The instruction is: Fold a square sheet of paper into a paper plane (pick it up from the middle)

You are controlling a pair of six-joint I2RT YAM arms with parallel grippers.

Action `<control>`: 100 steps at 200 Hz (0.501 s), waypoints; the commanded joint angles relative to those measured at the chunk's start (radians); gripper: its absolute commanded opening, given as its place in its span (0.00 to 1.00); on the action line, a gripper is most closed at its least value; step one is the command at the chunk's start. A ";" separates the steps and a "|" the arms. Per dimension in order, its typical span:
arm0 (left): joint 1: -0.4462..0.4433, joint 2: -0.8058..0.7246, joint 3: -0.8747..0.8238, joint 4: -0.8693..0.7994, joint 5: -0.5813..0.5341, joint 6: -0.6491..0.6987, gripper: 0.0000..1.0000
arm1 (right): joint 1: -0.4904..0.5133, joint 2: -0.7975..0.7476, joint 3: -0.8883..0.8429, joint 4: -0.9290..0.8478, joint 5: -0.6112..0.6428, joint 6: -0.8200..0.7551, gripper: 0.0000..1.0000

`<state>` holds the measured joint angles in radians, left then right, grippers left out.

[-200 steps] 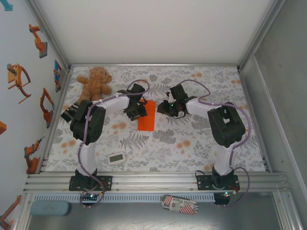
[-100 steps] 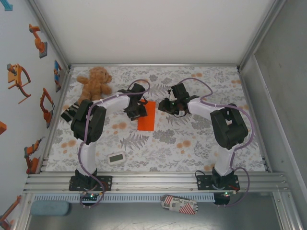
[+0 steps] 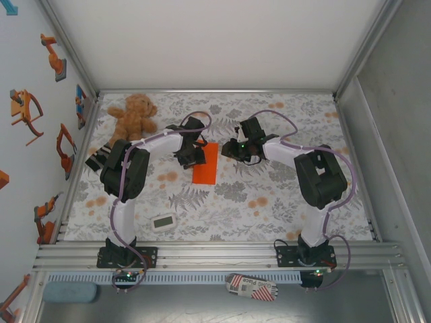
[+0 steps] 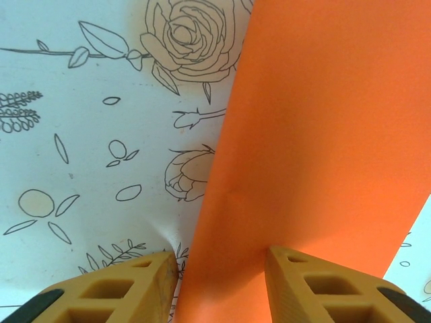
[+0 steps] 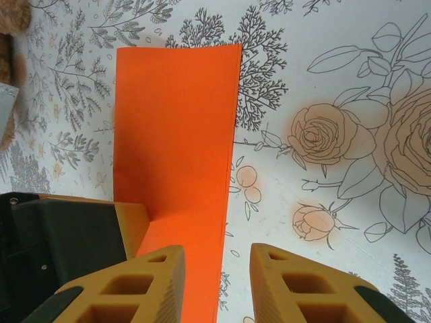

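Note:
The square sheet of paper (image 3: 205, 163) lies on the flowered table as a bright orange, narrow, folded strip. My left gripper (image 3: 192, 159) is at its left long edge. In the left wrist view that gripper (image 4: 222, 276) is open and astride the edge, with one finger on the cloth and the other on the paper (image 4: 316, 134). My right gripper (image 3: 227, 153) is at the right long edge. It (image 5: 217, 269) is also open, with one fingertip over the paper (image 5: 175, 134) and the other over bare cloth. A left fingertip (image 5: 131, 225) rests on the paper's far side.
A brown teddy bear (image 3: 133, 114) sits at the back left. A small white timer (image 3: 163, 221) lies near the front left. Metal frame rails and walls close in the table on all sides. The flowered cloth (image 4: 145, 232) is slightly puckered beside my left finger.
The left jaws have drawn a little closer together over the paper's edge. The right arm has shifted slightly. The paper has hardly moved.

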<state>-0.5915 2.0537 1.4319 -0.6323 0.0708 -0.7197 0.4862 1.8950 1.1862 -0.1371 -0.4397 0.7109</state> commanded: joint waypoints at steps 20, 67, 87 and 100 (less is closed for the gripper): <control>0.005 0.118 -0.044 -0.047 -0.055 0.021 0.41 | -0.006 0.016 -0.007 0.019 -0.020 0.012 0.31; 0.004 0.131 -0.042 -0.049 -0.050 0.023 0.42 | -0.005 0.029 -0.002 0.024 -0.042 0.012 0.30; 0.004 0.136 -0.046 -0.052 -0.049 0.025 0.42 | -0.003 0.035 -0.002 0.025 -0.049 0.012 0.30; 0.004 0.135 -0.047 -0.054 -0.051 0.025 0.42 | 0.000 0.040 0.002 0.027 -0.056 0.011 0.30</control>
<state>-0.5915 2.0640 1.4456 -0.6472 0.0711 -0.7193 0.4866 1.9129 1.1862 -0.1219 -0.4721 0.7109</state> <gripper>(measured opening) 0.417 0.304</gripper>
